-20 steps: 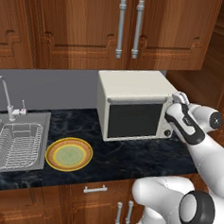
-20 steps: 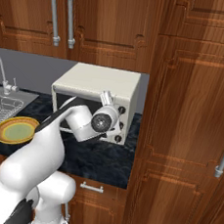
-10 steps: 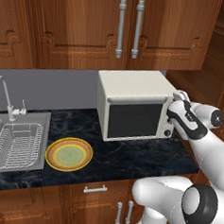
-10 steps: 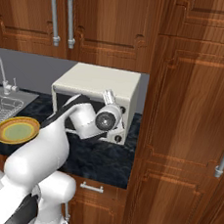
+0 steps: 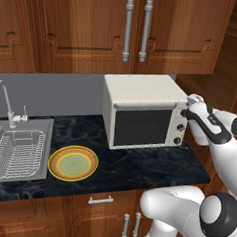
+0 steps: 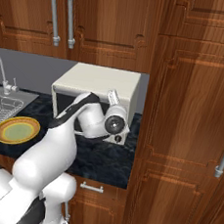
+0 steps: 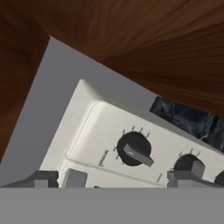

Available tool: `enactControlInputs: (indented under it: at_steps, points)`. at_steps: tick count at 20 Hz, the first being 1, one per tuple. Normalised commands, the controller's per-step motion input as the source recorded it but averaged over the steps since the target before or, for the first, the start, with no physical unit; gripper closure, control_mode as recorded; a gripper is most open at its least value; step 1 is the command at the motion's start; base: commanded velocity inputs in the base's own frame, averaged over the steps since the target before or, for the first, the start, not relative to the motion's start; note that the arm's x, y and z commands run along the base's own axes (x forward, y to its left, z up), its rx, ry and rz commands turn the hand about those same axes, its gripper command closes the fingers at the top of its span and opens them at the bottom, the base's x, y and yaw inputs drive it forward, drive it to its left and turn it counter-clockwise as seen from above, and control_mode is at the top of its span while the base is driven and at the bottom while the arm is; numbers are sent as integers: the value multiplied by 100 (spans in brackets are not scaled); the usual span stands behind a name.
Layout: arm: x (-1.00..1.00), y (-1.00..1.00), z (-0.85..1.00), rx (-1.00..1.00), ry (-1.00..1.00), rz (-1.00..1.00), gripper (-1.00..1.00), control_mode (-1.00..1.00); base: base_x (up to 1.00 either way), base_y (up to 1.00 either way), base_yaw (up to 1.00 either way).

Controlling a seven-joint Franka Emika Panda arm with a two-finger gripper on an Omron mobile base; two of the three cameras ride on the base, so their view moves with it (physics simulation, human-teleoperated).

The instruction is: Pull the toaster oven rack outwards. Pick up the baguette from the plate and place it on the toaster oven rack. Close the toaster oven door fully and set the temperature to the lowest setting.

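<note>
**Toaster oven, door shut, claw at the knob panel**

While the toaster oven door [image 5: 141, 127] stands closed and flush with its cream frame, the toaster oven [image 5: 143, 111] sits on the dark marbled counter [image 5: 137, 167], against the grey backsplash [image 5: 52, 93] and below the brown wall cabinets [image 5: 132, 28].

- Door: dark glass window, upright; what lies behind the glass cannot be made out.
- Knob panel: three small round dark knobs [image 5: 179, 127] in a column down the oven's right side. In the hand view the nearest knob [image 7: 134, 149] is seen close up, with a grey pointer bar and tick marks round it; a second knob [image 7: 189, 165] lies beside it.
- Gripper [image 5: 191, 106]: at the oven's upper right front corner, just beside the top knob. In the hand view its two fingertips [image 7: 43, 178] stand wide apart at the bottom edge, with nothing between them. Whether they touch the panel cannot be told.
- Plate [image 5: 73, 163]: yellow-orange rim, pale green centre, flat on the counter to the left of the oven and well apart from it, close to the counter's front edge; its centre is bare.
- Sink [image 5: 18, 151]: left of the plate, holding a silver wire dish basket [image 5: 13, 148], with a curved faucet [image 5: 6, 102] behind it.
- Tall wooden cabinet [image 6: 192, 118]: stands directly to the oven's right in the right base view.
</note>
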Motion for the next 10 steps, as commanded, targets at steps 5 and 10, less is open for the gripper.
enactControlInputs:
  at_steps: [5,10]
  points:
    - [0,0,0,0,-8,0,-100,-100,0,0,0]
    - [-2,0,-3,0,-1,0,-100,-100,0,0,0]
